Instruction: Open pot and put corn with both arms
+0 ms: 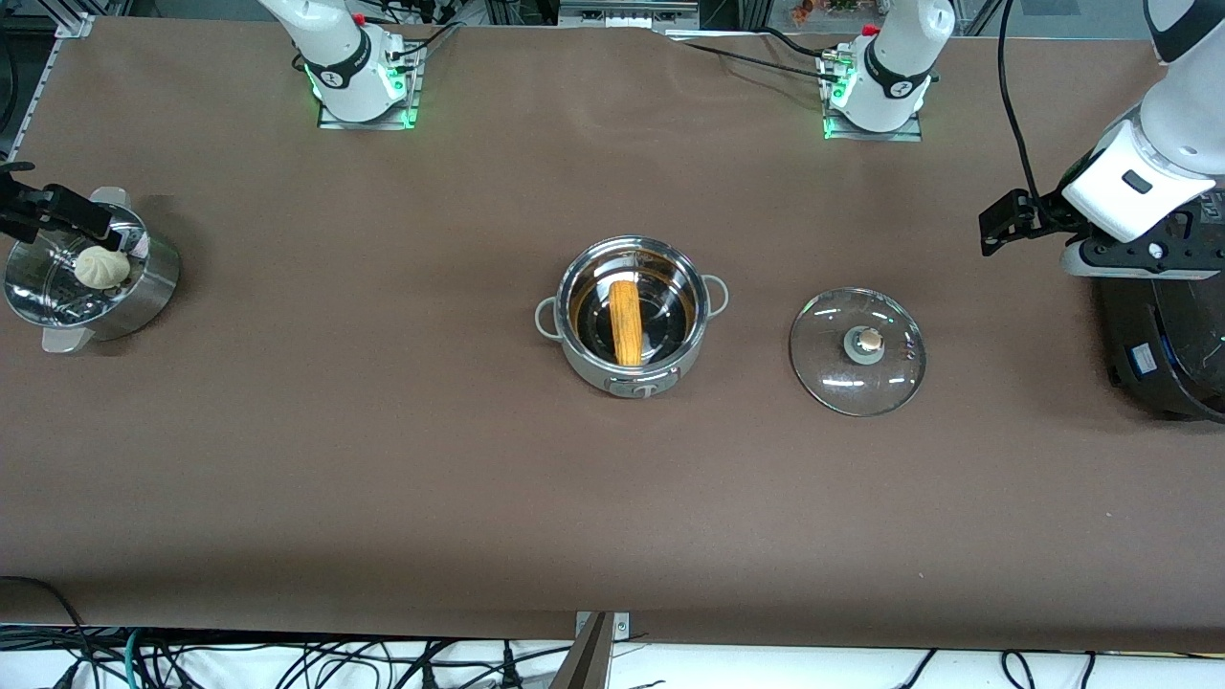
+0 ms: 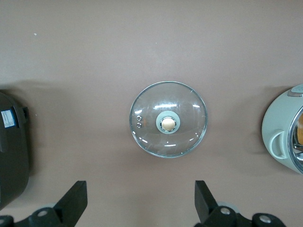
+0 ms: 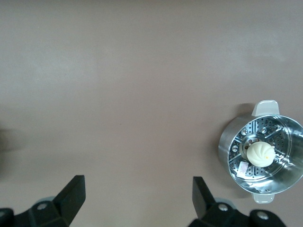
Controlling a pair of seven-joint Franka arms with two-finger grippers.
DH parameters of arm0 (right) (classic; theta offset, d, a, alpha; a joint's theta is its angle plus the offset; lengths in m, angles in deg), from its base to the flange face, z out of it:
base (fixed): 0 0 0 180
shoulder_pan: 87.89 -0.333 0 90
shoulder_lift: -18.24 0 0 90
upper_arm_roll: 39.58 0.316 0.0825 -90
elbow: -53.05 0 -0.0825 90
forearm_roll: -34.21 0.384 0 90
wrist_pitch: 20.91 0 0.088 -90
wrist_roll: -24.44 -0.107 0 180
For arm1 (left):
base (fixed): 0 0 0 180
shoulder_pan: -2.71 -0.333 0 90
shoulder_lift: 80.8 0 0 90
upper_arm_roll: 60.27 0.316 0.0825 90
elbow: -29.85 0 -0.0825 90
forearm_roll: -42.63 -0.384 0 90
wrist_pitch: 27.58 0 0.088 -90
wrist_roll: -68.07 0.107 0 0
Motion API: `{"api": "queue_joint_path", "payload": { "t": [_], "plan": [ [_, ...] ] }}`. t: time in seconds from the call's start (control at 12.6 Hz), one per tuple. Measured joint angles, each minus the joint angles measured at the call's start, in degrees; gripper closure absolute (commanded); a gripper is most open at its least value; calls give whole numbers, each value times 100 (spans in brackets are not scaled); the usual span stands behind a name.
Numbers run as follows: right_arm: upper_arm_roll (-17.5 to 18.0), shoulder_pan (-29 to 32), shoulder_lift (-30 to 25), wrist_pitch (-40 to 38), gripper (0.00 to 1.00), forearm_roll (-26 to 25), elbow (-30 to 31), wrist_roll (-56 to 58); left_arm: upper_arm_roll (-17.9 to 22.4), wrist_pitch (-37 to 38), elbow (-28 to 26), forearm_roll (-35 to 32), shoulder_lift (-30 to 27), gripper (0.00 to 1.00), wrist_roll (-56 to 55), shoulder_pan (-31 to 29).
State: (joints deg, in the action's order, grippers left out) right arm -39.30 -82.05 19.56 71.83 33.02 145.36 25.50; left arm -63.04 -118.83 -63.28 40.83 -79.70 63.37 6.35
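Observation:
The steel pot (image 1: 670, 373) stands open in the middle of the table, and the yellow-orange corn (image 1: 627, 322) lies inside it. Its glass lid (image 1: 857, 351) with the beige knob lies flat on the table beside it, toward the left arm's end. The lid (image 2: 168, 125) and part of the pot (image 2: 279, 137) also show in the left wrist view. My left gripper (image 1: 1003, 223) (image 2: 141, 201) is open and empty, up in the air by the black cooker. My right gripper (image 1: 59, 214) (image 3: 137, 198) is open and empty, over the steamer.
A perforated steel steamer (image 1: 144, 287) (image 3: 227, 156) with a white bun (image 1: 101, 267) (image 3: 261, 153) stands at the right arm's end. A big black cooker (image 1: 1163, 354) (image 2: 12, 146) stands at the left arm's end. The table (image 1: 383, 431) is covered in brown.

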Motion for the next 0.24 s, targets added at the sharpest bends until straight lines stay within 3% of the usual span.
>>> {"api": "queue_joint_path", "payload": {
  "t": [0.24],
  "plan": [
    [6,-2,83,-10,0,4,-27,0,0,0,0,0,0,0,0,0]
  ]
}}
